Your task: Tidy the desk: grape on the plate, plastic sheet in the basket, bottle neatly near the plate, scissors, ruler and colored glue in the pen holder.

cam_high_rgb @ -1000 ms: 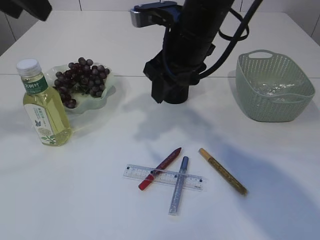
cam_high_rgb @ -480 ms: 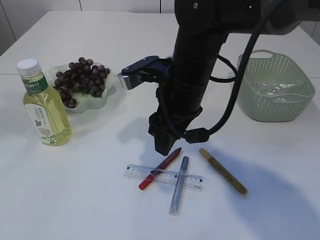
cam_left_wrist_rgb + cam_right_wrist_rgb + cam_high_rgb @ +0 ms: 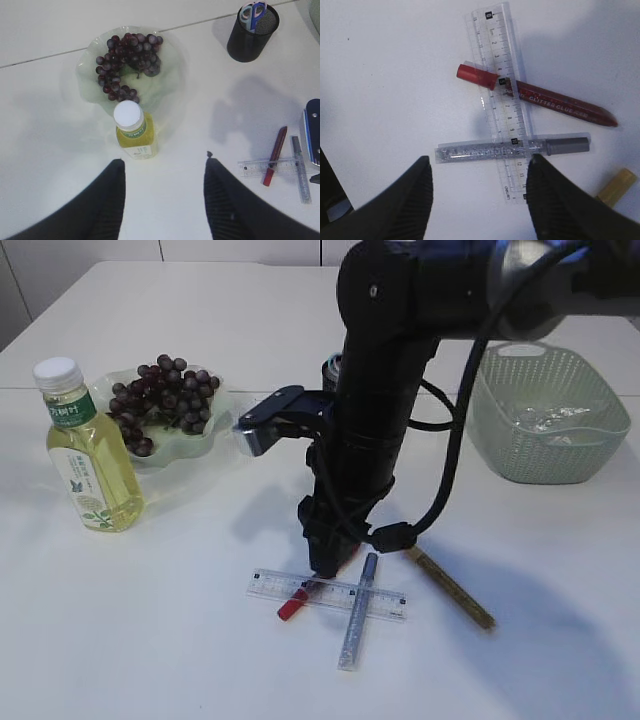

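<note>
The right gripper [image 3: 477, 187] has dropped from mid-frame to just above the clear ruler [image 3: 327, 594] at lower centre, jaws open and empty. The ruler lies left-right on the worktop [image 3: 150, 640], over the red glitter glue [image 3: 300, 598] and silver glitter glue [image 3: 357, 612]. The left gripper [image 3: 162, 200] hangs open, empty.

ruler [image 3: 504, 95]: we see clear, shiny plastic with black marks.
red glue stick [image 3: 545, 99]: smooth and shiny, with sparkles inside.
silver glue stick [image 3: 505, 148]: clear tube full of glitter, with a dull grey cap.
gold glue stick [image 3: 447, 583]: it looks sparkly to us.
bottle [image 3: 88, 456]: see-through shiny plastic, smooth white cap.
basket [image 3: 548, 415]: dull green plastic full of little holes.
pen holder [image 3: 251, 34]: black metal mesh.
table [image 3: 150, 640]: smooth, dull white.
fingers [image 3: 405, 200]: we see dull black with fine ridges.
</note>
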You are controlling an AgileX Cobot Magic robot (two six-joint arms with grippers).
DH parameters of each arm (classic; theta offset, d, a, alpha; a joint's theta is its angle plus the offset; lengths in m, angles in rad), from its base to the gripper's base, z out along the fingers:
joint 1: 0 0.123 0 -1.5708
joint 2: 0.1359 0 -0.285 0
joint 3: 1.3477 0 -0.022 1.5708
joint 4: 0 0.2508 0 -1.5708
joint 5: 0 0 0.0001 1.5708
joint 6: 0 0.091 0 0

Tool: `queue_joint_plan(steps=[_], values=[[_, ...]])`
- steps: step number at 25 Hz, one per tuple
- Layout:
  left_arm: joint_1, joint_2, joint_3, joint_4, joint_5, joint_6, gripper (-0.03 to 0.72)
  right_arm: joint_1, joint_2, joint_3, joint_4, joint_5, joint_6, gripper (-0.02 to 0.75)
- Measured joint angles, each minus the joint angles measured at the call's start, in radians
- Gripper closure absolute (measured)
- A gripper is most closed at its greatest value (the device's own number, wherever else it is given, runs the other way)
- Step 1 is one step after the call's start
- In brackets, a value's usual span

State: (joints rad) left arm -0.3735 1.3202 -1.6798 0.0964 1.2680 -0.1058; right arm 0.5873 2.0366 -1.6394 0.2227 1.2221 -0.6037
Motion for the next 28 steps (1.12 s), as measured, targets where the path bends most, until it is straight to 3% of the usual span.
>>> queue_joint_plan(steps=[13, 28], values=[[0.0, 0.0, 0.0, 0.002, 0.0, 0.0, 0.317, 0.0, 0.1, 0.0, 0.055, -0.004, -0.002, 0.285], [0.0, 0.0, 0.0, 0.013, 0.0, 0.0, 0.317, 0.002, 0.143, -0.004, -0.009, -0.081, -0.002, 0.285]])
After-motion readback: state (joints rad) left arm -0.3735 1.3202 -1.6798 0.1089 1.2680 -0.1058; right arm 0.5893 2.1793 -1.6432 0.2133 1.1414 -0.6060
